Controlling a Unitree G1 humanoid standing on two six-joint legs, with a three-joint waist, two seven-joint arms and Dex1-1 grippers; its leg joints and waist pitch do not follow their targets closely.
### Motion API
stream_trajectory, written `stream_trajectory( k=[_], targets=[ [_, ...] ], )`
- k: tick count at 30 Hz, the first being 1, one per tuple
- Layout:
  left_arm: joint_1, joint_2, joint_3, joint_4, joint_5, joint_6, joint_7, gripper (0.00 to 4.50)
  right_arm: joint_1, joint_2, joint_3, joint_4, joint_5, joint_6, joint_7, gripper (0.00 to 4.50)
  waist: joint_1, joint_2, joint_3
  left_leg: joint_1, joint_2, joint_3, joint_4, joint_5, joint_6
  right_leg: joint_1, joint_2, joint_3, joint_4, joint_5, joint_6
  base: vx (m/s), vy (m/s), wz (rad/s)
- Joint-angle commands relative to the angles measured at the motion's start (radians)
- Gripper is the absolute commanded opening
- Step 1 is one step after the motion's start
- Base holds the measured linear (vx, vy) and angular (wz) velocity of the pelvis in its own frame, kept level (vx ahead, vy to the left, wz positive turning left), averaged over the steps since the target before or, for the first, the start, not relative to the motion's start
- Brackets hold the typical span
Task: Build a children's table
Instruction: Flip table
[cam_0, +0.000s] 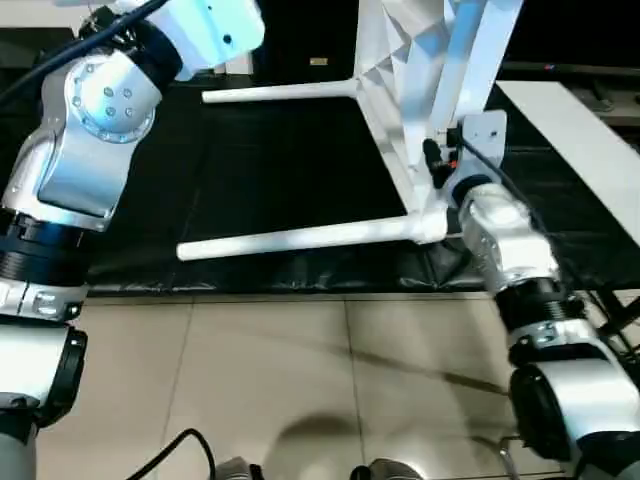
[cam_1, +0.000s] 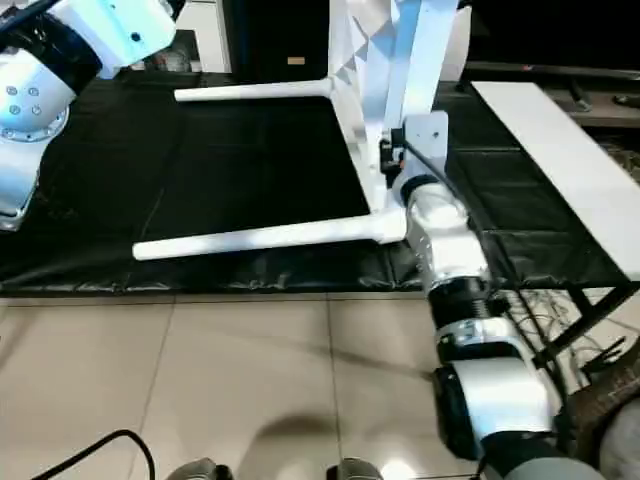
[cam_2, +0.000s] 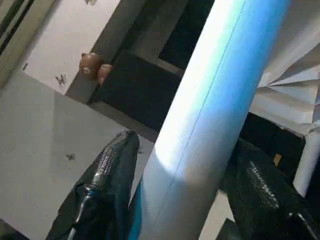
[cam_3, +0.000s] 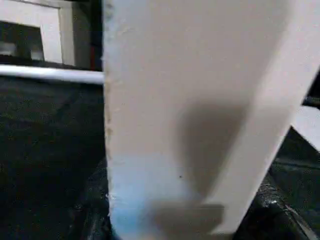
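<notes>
A: The left gripper's two black fingers sit either side of a white leg, closing on it; the leg runs up between them toward the ribbed underside. The right gripper's fingers are pressed against the flat white edge of the tabletop, one dark pad each side at the base of the panel.

B: And the table itself, where is it?

A: The tabletop stands on its edge on the black-covered work table, tilted, with two legs already in their sockets and sticking out sideways toward the robot's left: the near leg and the far leg. The right arm reaches to the lower corner by the near leg's collar.

B: So which step is this?

A: I'd judge the left side is closing on a leg while the right steadies the top. Whether that leg's end is in a socket, I cannot tell.

B: What does the next move need?

A: Probably keeping the top from tipping or sliding on the work table while the left gripper closes on the leg.
</notes>
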Motion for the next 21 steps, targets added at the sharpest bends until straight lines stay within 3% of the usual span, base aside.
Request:
stream_trajectory(
  k=[1,2,3,4,5,8,9,12,15,16,19,21],
  targets=[
    [0.045,-0.033,0.037,0.02,-0.097,0.061,-0.017,2.42,-0.066,-0.086,0.033,-0.086,-0.102,-0.007,0.031,1.73,-0.001,-0.014,-0.087,0.021,0.025,0.001,-0.057,-0.155,-0.013,0.057,-0.054,0.037,-0.071,-0.152,-0.214,0.0,0.0,0.0],
    [0.051,-0.044,0.047,0.016,-0.112,0.072,-0.022,2.4,-0.076,-0.1,0.036,-0.091,-0.109,-0.002,0.041,1.73,0.0,-0.017,-0.086,0.019,0.022,0.003,-0.056,-0.15,-0.003,0.058,-0.053,0.038,-0.072,-0.161,-0.215,0.0,0.0,0.0],
    [0.06,-0.054,0.052,0.01,-0.129,0.083,-0.032,2.38,-0.091,-0.116,0.04,-0.086,-0.116,0.002,0.05,1.73,0.003,-0.005,-0.082,0.02,0.021,0.002,-0.056,-0.153,0.0,0.055,-0.055,0.038,-0.074,-0.175,-0.214,0.0,0.0,0.0],
    [0.1,-0.104,0.075,-0.016,-0.188,0.121,-0.037,2.37,-0.152,-0.181,0.067,-0.061,-0.142,0.006,0.106,1.73,0.0,-0.006,-0.08,0.02,0.021,0.004,-0.055,-0.163,0.005,0.053,-0.053,0.038,-0.078,-0.2,-0.213,0.0,0.0,0.0],
    [0.124,-0.124,0.08,-0.026,-0.204,0.135,-0.031,2.37,-0.187,-0.217,0.082,-0.048,-0.158,0.007,0.139,1.73,0.0,-0.012,-0.08,0.021,0.019,0.005,-0.052,-0.171,0.017,0.055,-0.049,0.037,-0.082,-0.218,-0.216,0.0,0.0,0.0],
    [0.169,-0.167,0.099,-0.031,-0.231,0.167,-0.012,2.31,-0.25,-0.282,0.11,-0.039,-0.172,0.03,0.242,1.73,0.005,-0.008,-0.076,0.024,0.018,0.007,-0.05,-0.187,0.041,0.05,-0.05,0.035,-0.086,-0.269,-0.214,0.0,0.0,0.0],
    [0.183,-0.181,0.108,-0.032,-0.234,0.178,-0.003,2.29,-0.267,-0.301,0.119,-0.04,-0.174,0.04,0.277,1.73,0.005,-0.011,-0.073,0.022,0.017,0.008,-0.048,-0.202,0.048,0.047,-0.048,0.033,-0.089,-0.299,-0.204,0.0,0.0,0.0],
    [0.236,-0.231,0.144,-0.039,-0.263,0.216,0.017,2.22,-0.329,-0.353,0.149,-0.027,-0.198,0.049,0.357,1.73,0.003,-0.007,-0.065,0.03,0.02,0.002,-0.052,-0.273,0.03,0.033,-0.048,0.028,-0.1,-0.419,-0.163,0.0,0.0,0.0],
    [0.31,-0.295,0.162,-0.056,-0.296,0.259,0.023,2.13,-0.408,-0.392,0.165,-0.01,-0.177,0.05,0.478,1.73,-0.009,-0.018,-0.061,0.042,0.022,-0.006,-0.05,-0.381,0.015,0.017,-0.048,0.022,-0.111,-0.519,-0.13,0.0,0.0,0.0],
    [0.31,-0.295,0.162,-0.056,-0.296,0.259,0.023,2.12,-0.408,-0.392,0.165,-0.01,-0.177,0.05,0.478,2.29,-0.009,-0.018,-0.061,0.042,0.022,-0.006,-0.05,-0.381,0.015,0.017,-0.048,0.022,-0.111,-0.519,-0.13,0.0,0.0,0.0],
    [0.342,-0.332,0.165,-0.042,-0.312,0.265,0.031,2.06,-0.44,-0.388,0.163,0.003,-0.144,0.03,0.559,2.49,-0.027,-0.018,-0.049,0.064,0.015,-0.017,-0.04,-0.535,-0.01,-0.012,-0.043,0.002,-0.135,-0.676,-0.06,0.0,0.0,0.0],
    [0.355,-0.346,0.16,0.005,-0.311,0.245,0.045,1.97,-0.458,-0.379,0.171,0.027,-0.149,-0.005,0.598,2.73,-0.042,-0.016,-0.044,0.072,0.014,-0.03,-0.042,-0.618,-0.022,-0.018,-0.041,-0.016,-0.147,-0.72,-0.029,0.0,0.0,0.0]
  ],
)
